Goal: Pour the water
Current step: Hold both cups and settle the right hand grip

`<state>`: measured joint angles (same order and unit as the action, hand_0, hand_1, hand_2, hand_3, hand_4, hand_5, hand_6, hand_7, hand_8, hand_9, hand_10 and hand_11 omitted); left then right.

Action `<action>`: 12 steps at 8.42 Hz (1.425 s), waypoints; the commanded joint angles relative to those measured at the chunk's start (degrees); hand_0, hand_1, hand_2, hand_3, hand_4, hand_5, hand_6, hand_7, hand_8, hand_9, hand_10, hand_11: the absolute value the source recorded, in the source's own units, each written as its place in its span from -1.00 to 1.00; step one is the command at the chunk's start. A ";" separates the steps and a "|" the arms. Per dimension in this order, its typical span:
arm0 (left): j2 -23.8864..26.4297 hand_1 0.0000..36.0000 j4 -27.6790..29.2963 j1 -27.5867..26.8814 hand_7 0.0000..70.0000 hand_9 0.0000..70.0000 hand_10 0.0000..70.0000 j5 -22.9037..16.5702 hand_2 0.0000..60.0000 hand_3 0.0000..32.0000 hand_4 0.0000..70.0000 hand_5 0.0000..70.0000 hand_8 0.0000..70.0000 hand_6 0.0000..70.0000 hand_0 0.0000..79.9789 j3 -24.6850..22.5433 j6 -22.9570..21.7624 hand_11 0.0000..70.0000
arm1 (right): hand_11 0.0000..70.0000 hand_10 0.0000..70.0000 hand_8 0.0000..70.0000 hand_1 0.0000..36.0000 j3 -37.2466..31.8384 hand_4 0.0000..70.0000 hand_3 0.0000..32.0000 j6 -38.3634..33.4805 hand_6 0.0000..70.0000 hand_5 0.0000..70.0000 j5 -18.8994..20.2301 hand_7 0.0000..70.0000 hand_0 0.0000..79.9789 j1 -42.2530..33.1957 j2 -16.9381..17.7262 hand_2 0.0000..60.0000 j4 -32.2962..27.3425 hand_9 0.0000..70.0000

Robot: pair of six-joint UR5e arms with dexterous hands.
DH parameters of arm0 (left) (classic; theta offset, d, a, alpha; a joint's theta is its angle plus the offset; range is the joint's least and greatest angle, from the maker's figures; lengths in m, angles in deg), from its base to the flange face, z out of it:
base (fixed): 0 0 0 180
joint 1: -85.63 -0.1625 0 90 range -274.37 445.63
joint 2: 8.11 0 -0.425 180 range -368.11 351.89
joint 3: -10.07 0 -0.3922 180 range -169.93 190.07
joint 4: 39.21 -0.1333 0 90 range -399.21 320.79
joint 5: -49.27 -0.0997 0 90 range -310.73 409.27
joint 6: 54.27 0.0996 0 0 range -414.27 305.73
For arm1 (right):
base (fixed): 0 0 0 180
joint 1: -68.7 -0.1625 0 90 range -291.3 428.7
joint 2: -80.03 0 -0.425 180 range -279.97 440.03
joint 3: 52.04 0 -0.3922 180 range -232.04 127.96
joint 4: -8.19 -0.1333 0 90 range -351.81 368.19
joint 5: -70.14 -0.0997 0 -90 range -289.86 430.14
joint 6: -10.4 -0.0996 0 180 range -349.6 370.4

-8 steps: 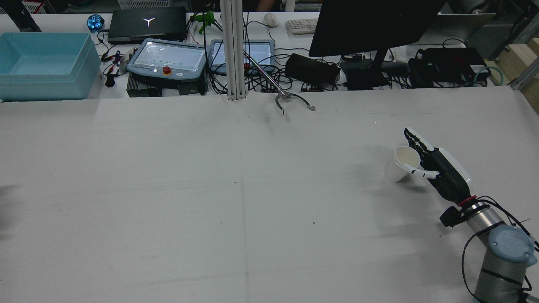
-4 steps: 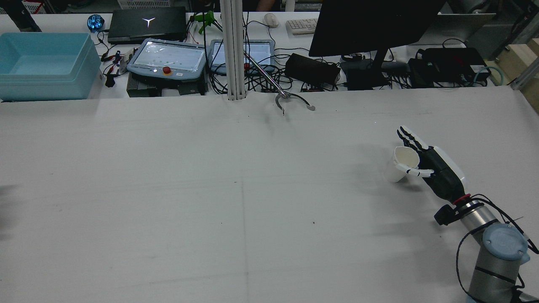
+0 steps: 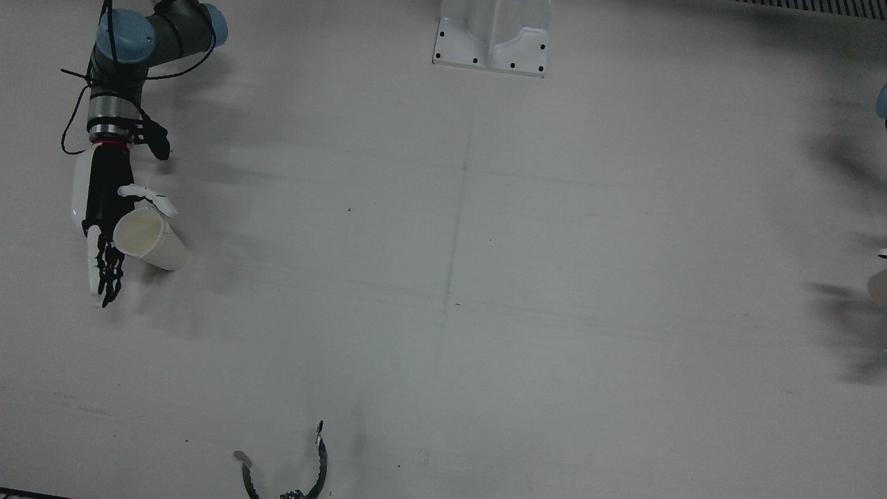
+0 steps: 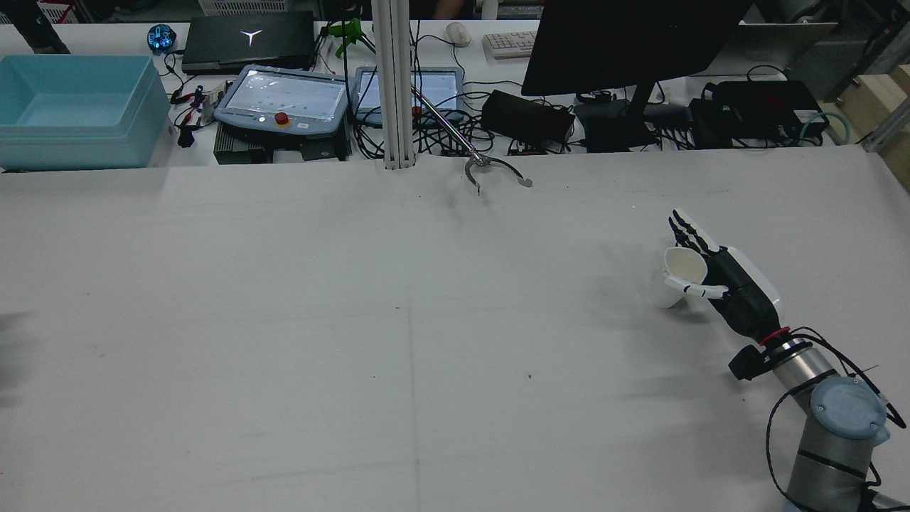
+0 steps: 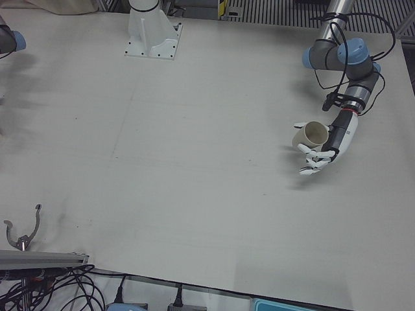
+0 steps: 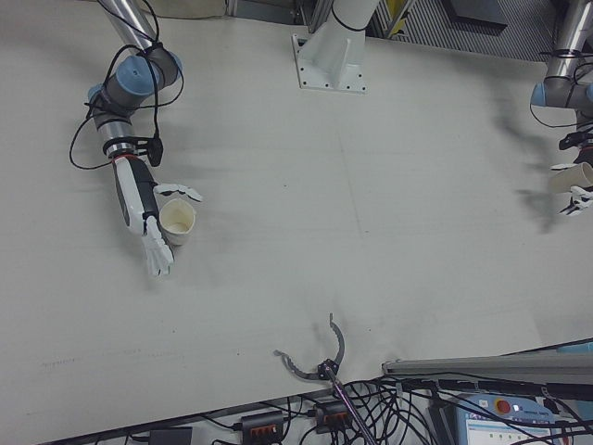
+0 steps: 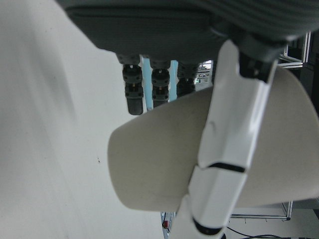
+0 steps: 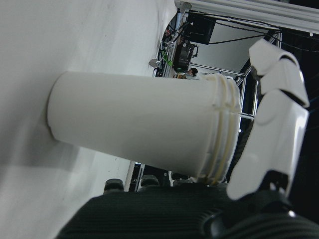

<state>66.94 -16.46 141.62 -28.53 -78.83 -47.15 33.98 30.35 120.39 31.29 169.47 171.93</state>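
Now right robot hand (image 4: 726, 283) at right side of bench (image 4: 355, 320), thumb over rim of upright white cup (image 4: 672, 286), fingers straight; real grasp cannot tell. Left robot hand (image 5: 336, 139) grasping second cup (image 5: 308, 135) under thumb.

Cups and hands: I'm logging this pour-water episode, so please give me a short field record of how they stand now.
right hand: fingers stretched out, thumb across the white cup
white cup: base on the table, upright
left hand: thumb across the second cup, fingers behind it
second cup: tilted, mouth visible; lifted
grip: left hand holding its cup; right hand, cannot tell
water: none visible
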 commanded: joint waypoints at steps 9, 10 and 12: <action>-0.70 1.00 0.28 0.09 1.00 -0.29 -0.56 0.03 -0.54 -1.00 1.00 1.00 -0.51 0.05 1.00 -0.22 0.00 -0.28 | -1.00 -1.00 -0.90 0.49 -1.29 -0.94 -0.88 -0.17 -0.54 -0.73 -0.15 -0.61 0.35 1.20 -0.05 0.07 0.00 -0.96; -0.79 1.00 0.28 0.09 1.00 -0.29 -0.56 0.03 -0.55 -1.00 1.00 1.00 -0.51 0.05 1.00 -0.31 0.00 -0.28 | -1.00 -1.00 -0.78 0.66 -1.29 -0.83 -1.00 -0.26 -0.27 -0.67 -0.16 -0.13 0.45 1.20 -0.05 0.16 0.00 -0.82; -0.70 1.00 0.28 0.09 0.99 -0.29 -0.56 0.03 -0.56 -1.00 1.00 1.00 -0.51 0.05 1.00 -0.31 0.00 -0.28 | -1.00 -1.00 -0.63 1.00 -1.29 -0.75 -1.00 -0.26 0.25 -0.55 -0.16 0.77 0.79 1.20 -0.05 0.46 0.00 -0.57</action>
<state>66.26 -16.18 141.71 -28.51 -79.11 -47.17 32.68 30.12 120.25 32.49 169.41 171.93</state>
